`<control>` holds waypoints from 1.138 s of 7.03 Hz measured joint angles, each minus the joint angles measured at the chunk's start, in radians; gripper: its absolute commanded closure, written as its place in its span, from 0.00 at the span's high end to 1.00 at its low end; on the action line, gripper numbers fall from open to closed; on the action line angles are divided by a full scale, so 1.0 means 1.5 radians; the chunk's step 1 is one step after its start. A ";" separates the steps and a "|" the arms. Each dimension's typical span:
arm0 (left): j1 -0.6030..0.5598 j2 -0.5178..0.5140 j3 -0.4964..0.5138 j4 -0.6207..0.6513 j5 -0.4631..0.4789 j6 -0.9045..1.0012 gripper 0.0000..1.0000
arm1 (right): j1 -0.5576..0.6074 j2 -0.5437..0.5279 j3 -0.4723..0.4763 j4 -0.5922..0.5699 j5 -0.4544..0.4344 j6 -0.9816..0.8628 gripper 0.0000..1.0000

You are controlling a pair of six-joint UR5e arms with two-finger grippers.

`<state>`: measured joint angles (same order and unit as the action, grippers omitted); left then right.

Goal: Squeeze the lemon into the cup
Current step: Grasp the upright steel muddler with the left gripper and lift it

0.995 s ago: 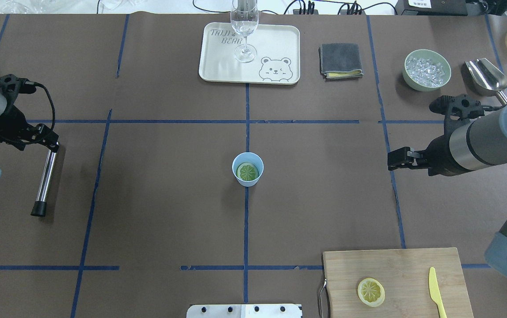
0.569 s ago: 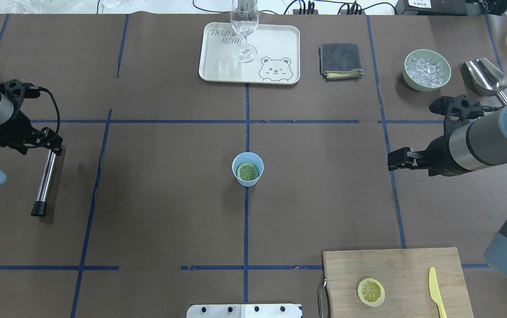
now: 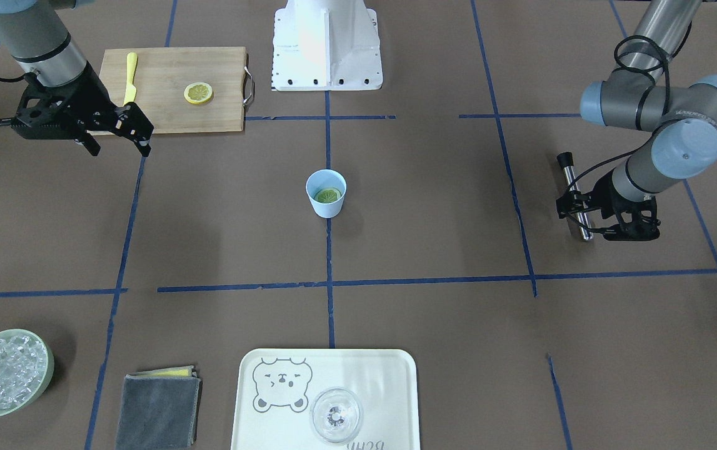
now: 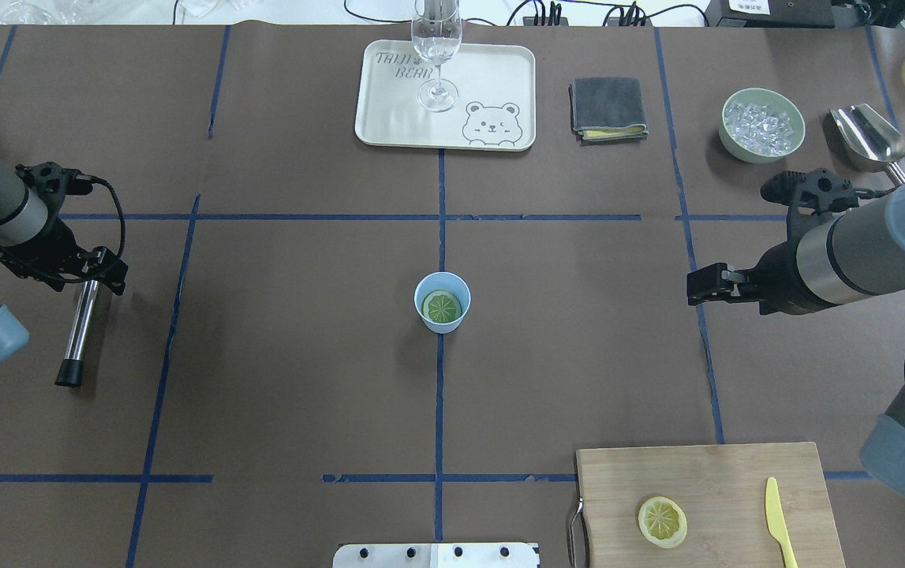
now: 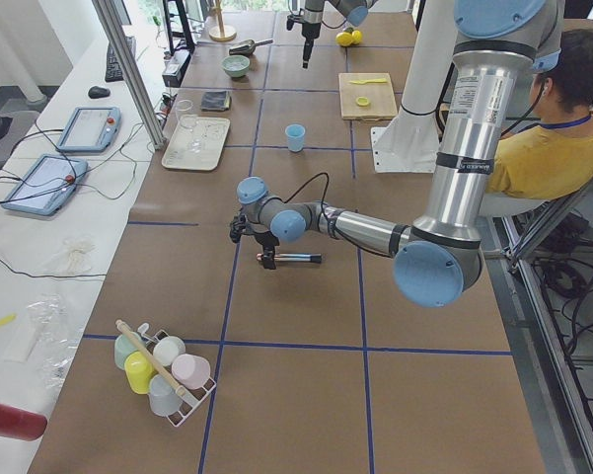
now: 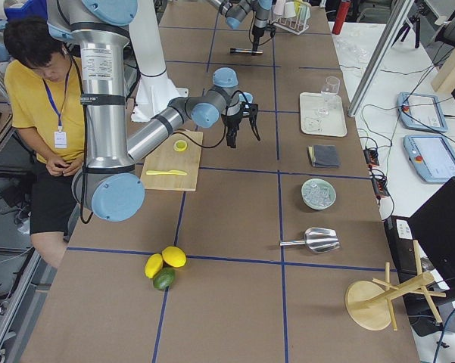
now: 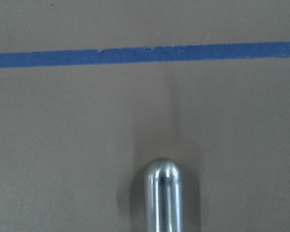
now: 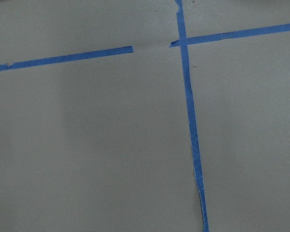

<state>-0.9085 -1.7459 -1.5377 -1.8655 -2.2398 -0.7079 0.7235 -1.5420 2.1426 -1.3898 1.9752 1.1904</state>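
The light blue cup [image 4: 442,301] stands upright at the table's middle, with a lemon slice [image 4: 443,307] lying flat inside it; both also show in the front view, the cup [image 3: 325,194] and the slice [image 3: 327,195]. A second lemon slice [image 4: 662,521] lies on the wooden cutting board [image 4: 736,473]. My right gripper [image 4: 697,288] hovers open and empty well right of the cup, its two fingers apart in the front view [image 3: 117,145]. My left gripper [image 4: 93,278] is far left, open, over the top end of a metal rod [image 4: 77,331].
A cream tray [image 4: 491,87] with a clear glass [image 4: 436,47] stands at the back. A grey cloth [image 4: 608,106], a green bowl of ice [image 4: 762,125] and a metal scoop [image 4: 866,138] lie at the back right. A yellow knife [image 4: 777,525] lies on the board.
My left gripper has moved toward me and slightly right along the rod's top end; the rod has stayed put. My right gripper has barely shifted left.
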 measured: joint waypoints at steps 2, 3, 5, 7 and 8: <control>0.004 0.000 0.001 0.000 0.000 -0.002 0.00 | 0.000 0.000 -0.001 0.000 0.000 0.000 1.00; 0.004 0.000 0.001 0.001 0.000 -0.001 0.00 | 0.000 0.000 0.000 0.000 0.000 0.000 1.00; 0.004 0.000 -0.008 0.004 0.001 0.005 0.00 | 0.000 0.000 0.001 0.000 0.000 0.002 1.00; 0.002 0.004 -0.053 0.006 0.002 0.008 0.00 | 0.001 -0.002 0.002 0.000 0.000 0.002 1.00; 0.001 0.006 -0.104 0.008 0.002 0.008 0.00 | 0.001 -0.003 0.003 0.000 0.000 0.002 1.00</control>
<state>-0.9078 -1.7369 -1.6937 -1.8537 -2.2366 -0.6954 0.7250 -1.5468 2.1474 -1.3898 1.9747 1.1938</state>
